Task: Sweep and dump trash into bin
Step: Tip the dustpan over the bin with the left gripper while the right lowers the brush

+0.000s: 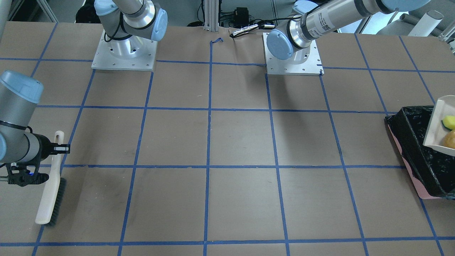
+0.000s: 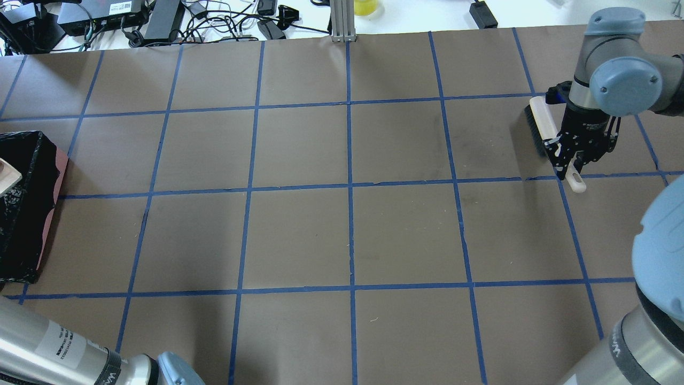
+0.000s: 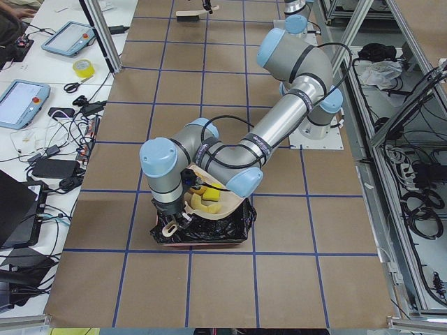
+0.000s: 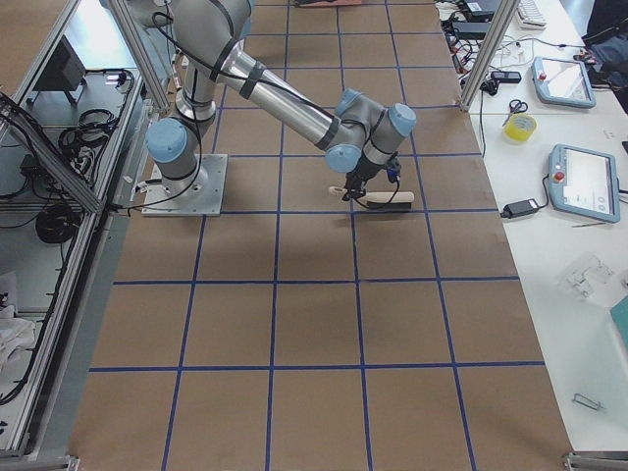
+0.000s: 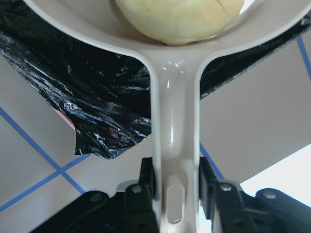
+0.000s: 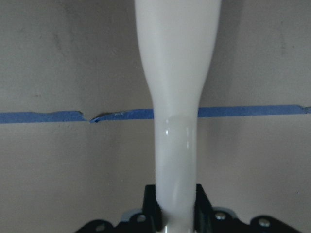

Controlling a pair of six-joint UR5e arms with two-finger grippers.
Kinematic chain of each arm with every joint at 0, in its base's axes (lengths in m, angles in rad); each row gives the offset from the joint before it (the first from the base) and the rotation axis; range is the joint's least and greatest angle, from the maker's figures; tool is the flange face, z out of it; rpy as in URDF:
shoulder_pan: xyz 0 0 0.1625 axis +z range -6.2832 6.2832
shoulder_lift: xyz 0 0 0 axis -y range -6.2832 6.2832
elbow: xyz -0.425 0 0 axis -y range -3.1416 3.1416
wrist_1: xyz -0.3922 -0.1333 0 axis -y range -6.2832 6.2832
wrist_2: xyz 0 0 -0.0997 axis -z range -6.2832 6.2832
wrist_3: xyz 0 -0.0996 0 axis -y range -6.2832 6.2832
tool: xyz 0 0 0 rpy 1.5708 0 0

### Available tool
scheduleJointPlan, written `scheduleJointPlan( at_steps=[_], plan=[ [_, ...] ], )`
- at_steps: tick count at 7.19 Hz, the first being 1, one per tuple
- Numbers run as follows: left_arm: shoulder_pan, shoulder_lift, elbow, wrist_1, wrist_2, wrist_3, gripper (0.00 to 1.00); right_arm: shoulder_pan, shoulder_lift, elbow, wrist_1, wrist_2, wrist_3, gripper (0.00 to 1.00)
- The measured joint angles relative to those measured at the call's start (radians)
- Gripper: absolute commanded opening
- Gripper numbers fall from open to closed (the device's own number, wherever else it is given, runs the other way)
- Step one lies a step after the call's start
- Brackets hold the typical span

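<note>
Three pieces of trash, a yellow-green block (image 1: 449,122), an orange-brown lump (image 1: 450,139) and a cream crescent slice, lie in a beige dustpan (image 1: 434,126) held above the open top of the bin (image 1: 416,149), a pink box lined with a black bag at the counter's end on the robot's left. The picture edge cuts off the dustpan there. The left gripper (image 5: 176,179) is clamped on the dustpan's handle. Well apart, at the opposite end, the right gripper (image 2: 574,160) grips the white handle of a brush (image 2: 539,125); whether its bristles touch the counter is unclear. The counter (image 1: 241,142) is brown paper with a blue tape grid (image 1: 209,108). Cables (image 2: 224,21) lie beyond its far edge, and tablets (image 3: 21,101) and a roll of yellow tape (image 3: 84,68) on a side table
</note>
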Motion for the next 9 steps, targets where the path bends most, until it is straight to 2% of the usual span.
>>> scheduleJointPlan(
  at_steps=[1, 5, 7, 8, 9],
  plan=[
    [0.000, -0.001, 0.000, 0.024, -0.001, 0.013, 0.00, 0.000, 0.002, 0.000, -0.003, 0.000, -0.001, 0.51],
    [-0.002, 0.009, -0.015, 0.137, -0.041, 0.147, 0.00, 0.000, 0.006, 0.000, -0.006, 0.000, -0.001, 0.52],
    [-0.002, 0.022, -0.028, 0.170, -0.068, 0.178, 0.00, 0.000, 0.005, -0.005, -0.012, -0.001, 0.000, 0.56],
    [-0.001, 0.026, -0.042, 0.214, -0.076, 0.191, 0.00, 0.000, 0.000, -0.014, -0.022, -0.004, 0.001, 0.71],
    [-0.001, 0.031, -0.063, 0.259, -0.079, 0.196, 0.00, 0.001, -0.014, -0.032, -0.024, -0.009, -0.001, 0.93]
  ],
)
